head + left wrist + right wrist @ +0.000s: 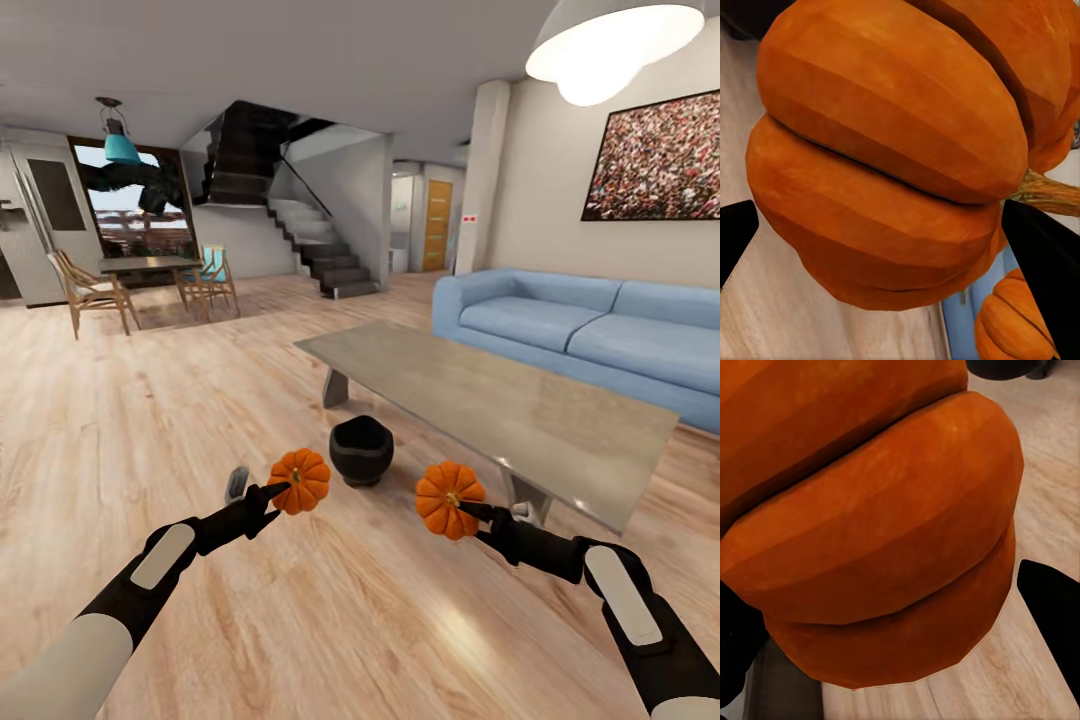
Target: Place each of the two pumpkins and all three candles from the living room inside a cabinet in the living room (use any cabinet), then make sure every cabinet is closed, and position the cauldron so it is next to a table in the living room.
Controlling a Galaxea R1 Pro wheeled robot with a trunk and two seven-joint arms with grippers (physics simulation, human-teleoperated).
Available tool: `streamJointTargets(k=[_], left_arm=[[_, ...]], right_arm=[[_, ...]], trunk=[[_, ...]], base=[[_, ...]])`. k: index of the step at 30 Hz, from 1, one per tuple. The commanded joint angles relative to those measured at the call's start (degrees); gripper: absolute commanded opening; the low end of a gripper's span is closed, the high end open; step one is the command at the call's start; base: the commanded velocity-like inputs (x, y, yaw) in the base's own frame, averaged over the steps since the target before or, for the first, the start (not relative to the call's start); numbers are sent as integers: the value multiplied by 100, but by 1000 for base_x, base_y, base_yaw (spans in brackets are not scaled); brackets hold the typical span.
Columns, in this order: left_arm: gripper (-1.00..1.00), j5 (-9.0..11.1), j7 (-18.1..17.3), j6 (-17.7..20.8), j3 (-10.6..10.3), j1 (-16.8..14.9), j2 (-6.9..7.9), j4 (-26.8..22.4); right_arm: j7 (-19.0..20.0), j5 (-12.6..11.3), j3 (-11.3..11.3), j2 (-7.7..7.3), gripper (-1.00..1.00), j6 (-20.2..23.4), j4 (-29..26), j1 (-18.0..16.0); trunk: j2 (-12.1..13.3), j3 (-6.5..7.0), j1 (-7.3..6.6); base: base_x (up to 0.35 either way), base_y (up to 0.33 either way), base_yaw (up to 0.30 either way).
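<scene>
Both arms hold a ribbed orange pumpkin above the wooden floor. My left gripper (283, 489) is shut on the left pumpkin (300, 480) (892, 157). My right gripper (466, 511) is shut on the right pumpkin (449, 498) (870, 525), which also appears small in the left wrist view as the other pumpkin (1009, 322). Between and just beyond the two pumpkins, the black cauldron (361, 450) stands on the floor beside the low grey-topped table (560, 420). The cabinet and the candles are out of view.
A blue sofa (590, 325) runs along the right wall behind the table. Far left stand a dark dining table with wooden chairs (150, 275), with a staircase (320, 245) beyond. A small grey shape by my left gripper is part of the gripper itself.
</scene>
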Motion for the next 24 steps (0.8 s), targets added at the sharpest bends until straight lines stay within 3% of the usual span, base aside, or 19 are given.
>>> streamJointTargets(k=[1, 12, 24], left_arm=[[-100, 72, -15, 13, -14, -6, 5, -6], [-100, 76, -23, 23, -14, -6, 5, 4], [-100, 81, -24, 24, -14, -6, 5, 13]], right_arm=[[33, -53, -14, 2, -100, 40, -4, -5], [33, -64, -7, 11, -100, 40, -6, -5], [33, -54, -7, 36, -100, 40, -6, -5]], trunk=[[-3, -5, 2], [-3, -5, 2], [-3, -5, 2]], base=[[332, 0, 78], [334, 15, 232], [281, 166, 291]])
